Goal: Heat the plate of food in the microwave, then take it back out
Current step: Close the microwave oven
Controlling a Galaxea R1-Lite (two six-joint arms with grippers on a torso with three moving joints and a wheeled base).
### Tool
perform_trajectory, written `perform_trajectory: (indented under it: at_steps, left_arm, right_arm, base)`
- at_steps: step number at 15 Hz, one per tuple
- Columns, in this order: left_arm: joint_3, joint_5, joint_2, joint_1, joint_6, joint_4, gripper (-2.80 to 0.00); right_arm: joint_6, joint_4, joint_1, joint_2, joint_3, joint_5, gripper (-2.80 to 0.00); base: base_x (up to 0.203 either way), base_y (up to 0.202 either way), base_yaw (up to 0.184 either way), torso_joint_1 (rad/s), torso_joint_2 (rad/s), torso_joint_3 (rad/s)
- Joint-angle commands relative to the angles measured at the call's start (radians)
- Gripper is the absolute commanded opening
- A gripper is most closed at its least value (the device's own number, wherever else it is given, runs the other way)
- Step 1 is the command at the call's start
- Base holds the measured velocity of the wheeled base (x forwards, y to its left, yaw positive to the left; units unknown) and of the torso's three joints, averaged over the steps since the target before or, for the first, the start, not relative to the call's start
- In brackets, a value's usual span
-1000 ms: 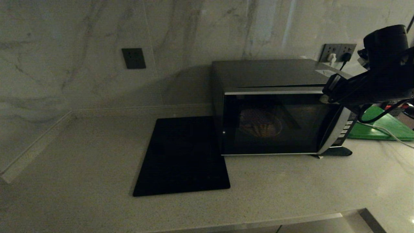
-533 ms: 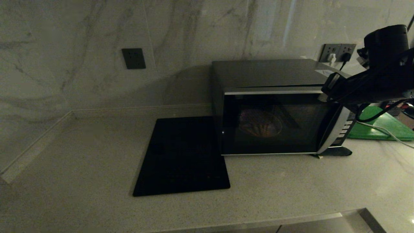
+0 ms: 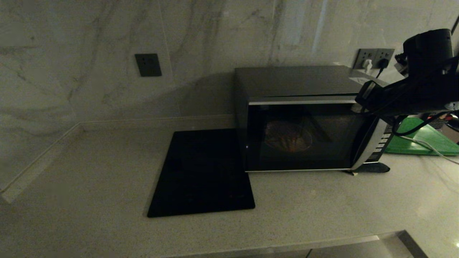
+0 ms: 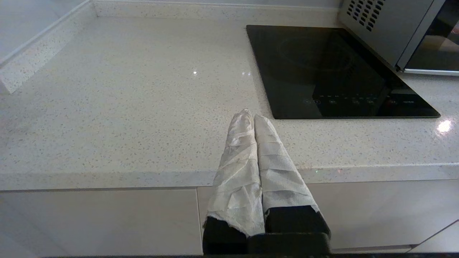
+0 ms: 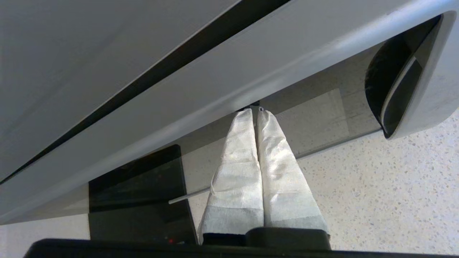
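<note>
1. On the far left we see the marble wall with a dark switch plate [image 3: 148,64] above the speckled stone table [image 3: 89,186].
2. Our left gripper [image 4: 250,115] hangs parked off the table's front edge, its cloth-wrapped fingers [image 4: 236,161] pressed together with nothing between them.
3. Next comes the flat black cooktop [image 3: 202,172], lying on the table and reaching up to the microwave's left side.
4. The microwave [image 3: 301,86] stands on the table with its dark glass door closed; the plate of food [image 3: 288,138] sits inside, seen dimly through the glass with orange-brown sticks on it.
5. Our right gripper [image 5: 255,111] is at the upper right part of the door, near the curved silver handle [image 3: 369,145]; its wrapped fingers [image 5: 276,161] are closed tight together, tips right at the door's top trim, holding nothing.
6. Behind the microwave to the right, a wall socket [image 3: 374,57] holds plugs.
7. Furthest right a green board [image 3: 421,141] lies on the table.
</note>
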Motion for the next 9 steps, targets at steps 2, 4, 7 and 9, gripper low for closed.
perform_trajectory:
  at_steps: [2,4,7,9]
  left_arm:
    - [0.000,0.000,0.000,0.000,-0.001,0.000,-2.80]
    - [0.000,0.000,0.000,0.000,-0.001,0.000,-2.80]
    - [0.000,0.002,0.000,0.000,-0.001,0.000,-2.80]
    - [0.000,0.002,0.000,0.000,-0.001,0.000,-2.80]
  right_arm:
    - [0.004,-0.002,0.000,0.002,-0.001,0.001,-2.80]
    - [0.004,-0.002,0.000,0.002,-0.002,0.001,-2.80]
    - [0.004,-0.004,0.000,0.006,-0.002,0.007,-2.80]
    - [0.004,-0.033,0.000,0.014,0.003,0.021,-2.80]
  base:
    - [0.000,0.000,0.000,0.000,0.00,0.000]
    - [0.000,0.000,0.000,0.000,0.00,0.000]
    - [0.000,0.000,0.000,0.000,0.00,0.000]
    - [0.000,0.000,0.000,0.000,0.00,0.000]
